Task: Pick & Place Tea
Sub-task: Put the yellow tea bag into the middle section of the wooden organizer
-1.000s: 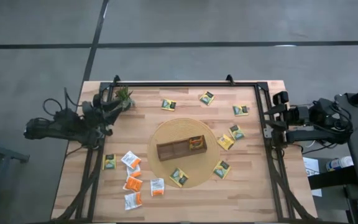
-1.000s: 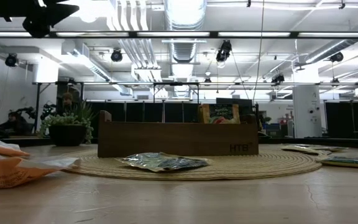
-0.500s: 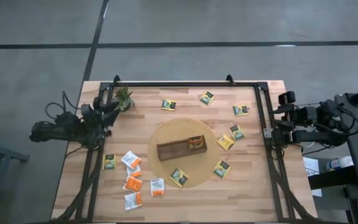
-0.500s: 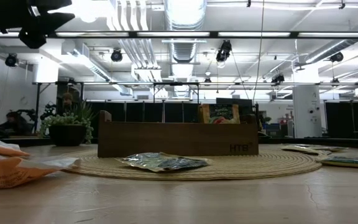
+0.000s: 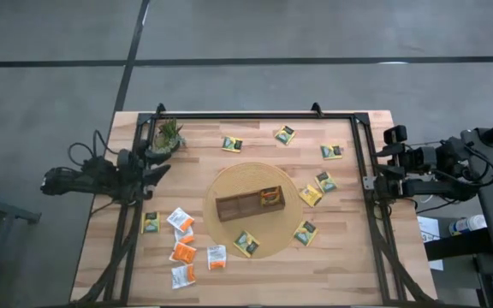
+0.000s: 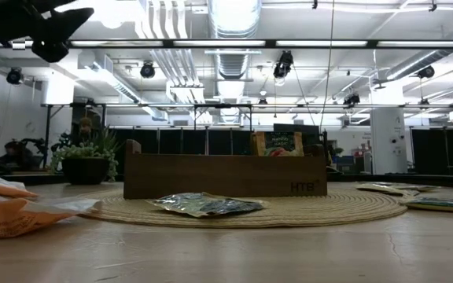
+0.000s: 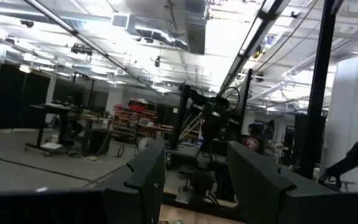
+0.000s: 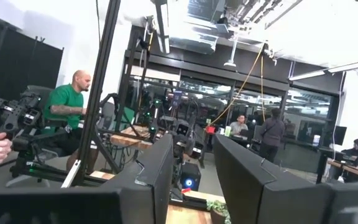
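Note:
The tea sachets lie scattered flat on the wooden table: yellow ones (image 5: 232, 144) (image 5: 326, 180) toward the far and right sides, orange and white ones (image 5: 183, 251) at the near left. One yellow sachet (image 5: 270, 197) stands in the brown divided tray (image 5: 238, 207), showing above its wall in the low view (image 6: 276, 143). Another sachet (image 6: 205, 204) lies on the mat before the tray. My left gripper (image 5: 157, 167) (image 7: 194, 180) hangs open and empty at the left edge, near the plant. My right gripper (image 5: 375, 175) (image 8: 191, 174) stands open and empty at the right edge.
The tray sits on a round woven mat (image 5: 221, 184) at mid-table. A small potted plant (image 5: 168, 137) stands at the far left corner. A black frame (image 5: 255, 115) runs along the table's far, left and right edges. People show in the room beyond (image 8: 67, 109).
My left gripper has sunk and drawn away from the plant toward the table's near edge, turning at the wrist as it went; it stays open. No sachet has moved.

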Controlling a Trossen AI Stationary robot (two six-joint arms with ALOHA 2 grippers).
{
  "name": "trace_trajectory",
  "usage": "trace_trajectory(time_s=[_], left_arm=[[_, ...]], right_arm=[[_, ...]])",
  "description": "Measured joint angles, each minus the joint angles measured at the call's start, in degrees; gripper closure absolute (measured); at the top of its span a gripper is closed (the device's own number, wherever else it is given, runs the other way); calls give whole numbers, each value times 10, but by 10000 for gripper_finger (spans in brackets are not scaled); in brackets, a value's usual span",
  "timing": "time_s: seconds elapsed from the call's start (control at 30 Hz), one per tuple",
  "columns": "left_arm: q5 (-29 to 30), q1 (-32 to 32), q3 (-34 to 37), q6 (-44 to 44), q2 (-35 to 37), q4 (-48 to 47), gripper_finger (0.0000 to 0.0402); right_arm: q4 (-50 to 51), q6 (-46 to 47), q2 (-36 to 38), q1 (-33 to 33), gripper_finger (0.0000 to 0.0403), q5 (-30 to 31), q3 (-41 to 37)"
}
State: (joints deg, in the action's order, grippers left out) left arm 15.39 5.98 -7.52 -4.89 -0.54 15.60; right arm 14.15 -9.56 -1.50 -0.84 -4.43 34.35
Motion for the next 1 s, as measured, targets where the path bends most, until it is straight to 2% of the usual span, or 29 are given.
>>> trace_trajectory(time_s=[0.37, 0.77, 1.0], left_arm=[[1, 0, 58, 6, 0, 5, 235], [1, 0, 70, 4, 0, -5, 235], [1, 0, 70, 39, 0, -41, 235]], right_arm=[[2, -64, 0, 0, 274, 0, 0], [2, -33, -1, 0, 284, 0, 0], [1, 0, -1, 0, 289, -1, -3]])
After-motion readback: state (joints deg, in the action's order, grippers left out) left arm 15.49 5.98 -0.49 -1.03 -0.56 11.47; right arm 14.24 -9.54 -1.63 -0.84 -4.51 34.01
